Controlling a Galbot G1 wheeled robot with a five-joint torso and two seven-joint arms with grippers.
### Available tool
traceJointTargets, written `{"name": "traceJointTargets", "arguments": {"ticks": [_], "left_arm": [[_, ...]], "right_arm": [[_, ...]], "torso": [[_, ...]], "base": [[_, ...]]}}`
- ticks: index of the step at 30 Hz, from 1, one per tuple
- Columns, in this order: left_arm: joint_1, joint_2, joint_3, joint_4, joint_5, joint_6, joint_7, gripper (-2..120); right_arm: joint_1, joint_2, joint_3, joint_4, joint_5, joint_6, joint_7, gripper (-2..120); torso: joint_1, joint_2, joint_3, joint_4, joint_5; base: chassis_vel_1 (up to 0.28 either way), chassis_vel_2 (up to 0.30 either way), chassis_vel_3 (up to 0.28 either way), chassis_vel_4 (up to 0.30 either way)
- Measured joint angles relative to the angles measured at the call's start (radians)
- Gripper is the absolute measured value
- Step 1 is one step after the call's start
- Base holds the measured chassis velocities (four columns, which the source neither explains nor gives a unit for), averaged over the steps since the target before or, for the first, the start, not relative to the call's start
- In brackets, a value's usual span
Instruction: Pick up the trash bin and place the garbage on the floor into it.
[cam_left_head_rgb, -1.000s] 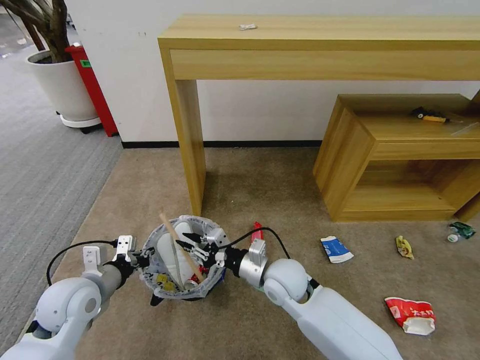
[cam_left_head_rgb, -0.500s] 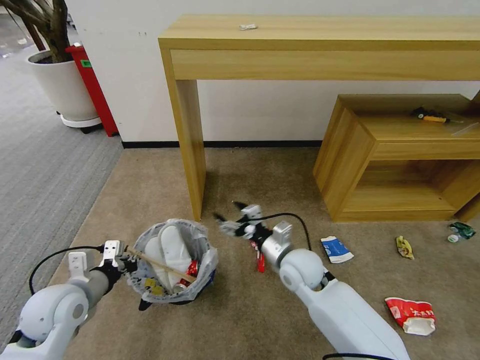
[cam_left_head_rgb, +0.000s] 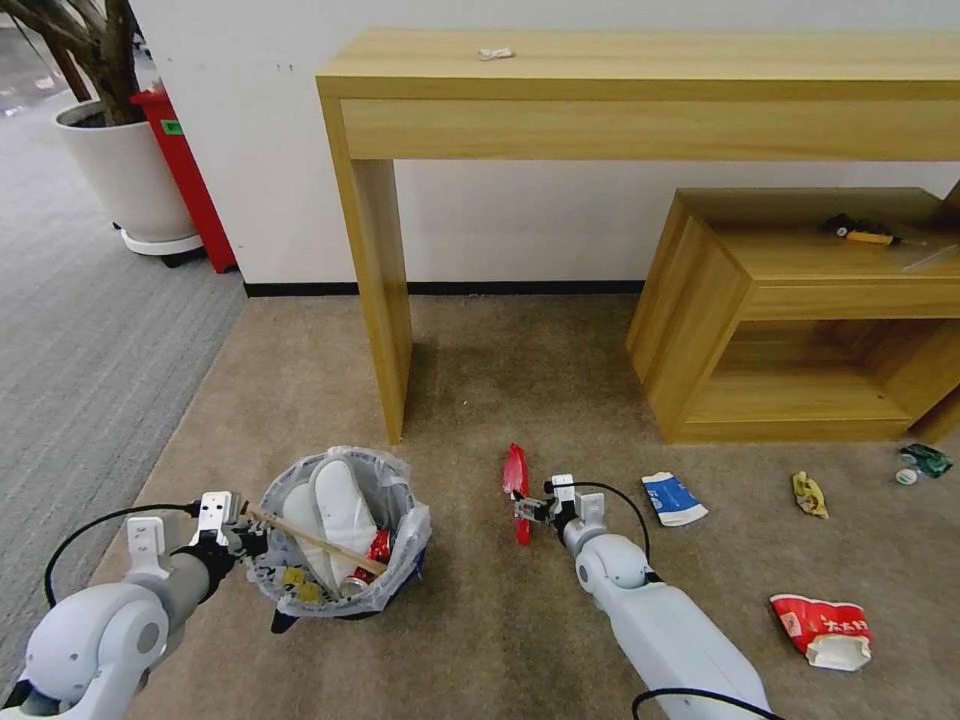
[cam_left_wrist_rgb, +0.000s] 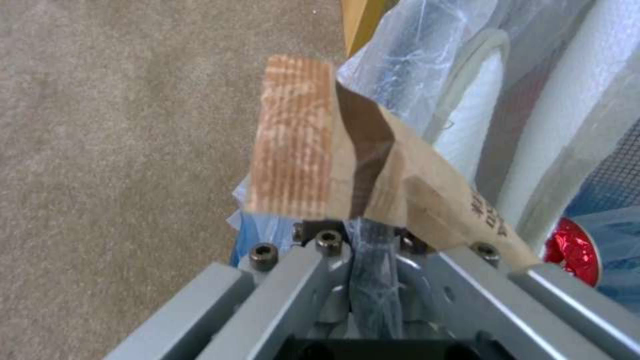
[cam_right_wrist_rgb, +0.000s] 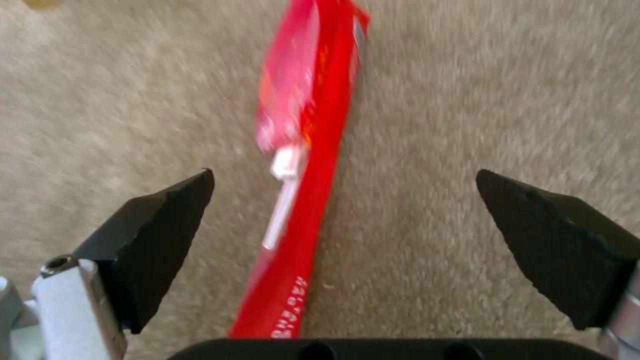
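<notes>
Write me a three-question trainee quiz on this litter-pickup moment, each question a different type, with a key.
1. True or false: the right claw is shut on the long red plastic wrapper.
2. Multiple choice: what does the left claw grip? A) the wooden stick B) the bag-lined rim of the small round black trash bin C) a white slipper
3. Fill in: the blue-white carton lies on the ____, to the right of the red wrapper.

Key
1. False: its fingers stand open on either side of the wrapper, which lies on the carpet.
2. B
3. carpet
</notes>
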Motion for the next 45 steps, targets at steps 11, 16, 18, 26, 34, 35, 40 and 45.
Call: {"name": "traceJointTargets", "arguments": {"ticks": [11,16,18,26,34,35,40,45], "left_arm": [[0.0,0.002,0.006,-0.004,0.003,0.0,-0.007,0],[-0.005,0.006,0.008,-0.005,0.002,0.0,-0.008,0],[-0.006,0.007,0.009,-0.006,0.001,0.0,-0.008,0],[-0.005,0.009,0.009,-0.009,0.0,0.0,-0.007,0],[-0.007,0.011,0.011,-0.009,0.0,0.0,-0.006,0],[-0.007,0.011,0.012,-0.01,0.0,0.0,-0.006,0],[-0.007,0.01,0.012,-0.011,0.0,0.0,-0.007,0],[-0.007,0.01,0.012,-0.015,0.0,0.0,-0.007,0]], "right_arm": [[0.074,0.025,-0.028,-0.116,0.004,0.018,-0.07,69],[0.099,0.04,-0.033,-0.16,0.011,0.014,-0.086,47],[0.102,0.044,-0.034,-0.171,0.012,0.013,-0.088,43],[0.118,0.059,-0.036,-0.228,0.012,0.017,-0.098,21],[0.135,0.073,-0.039,-0.27,0.007,0.025,-0.118,14],[0.136,0.074,-0.039,-0.275,0.005,0.028,-0.12,9],[0.136,0.074,-0.038,-0.274,0.001,0.039,-0.12,0],[0.127,0.073,-0.034,-0.257,-0.014,0.062,-0.114,0]], "torso": [[0.0,0.0,0.0,0.0,-0.0002],[0.0,0.0,0.0,0.0,-0.0002],[0.0,0.0,0.0,-0.0001,-0.0002],[0.0,0.0,0.0,0.0,-0.0001],[0.0,0.0,0.0,0.0,-0.0001],[0.0,0.0,0.0,0.0,-0.0001],[0.0,0.0,0.0,0.0,0.0],[0.0,0.0,0.0,0.0,0.0]], "base": [[0.0,0.0,0.0,0.0],[0.0,0.0,0.0,0.0],[0.0,0.0,0.0,0.0],[0.0,0.0,0.0,0.0],[0.0,0.0,0.0,0.0],[0.0,0.0,0.0,0.0],[0.0,0.0,0.0,0.0],[0.0,0.0,0.0,0.0]]}}
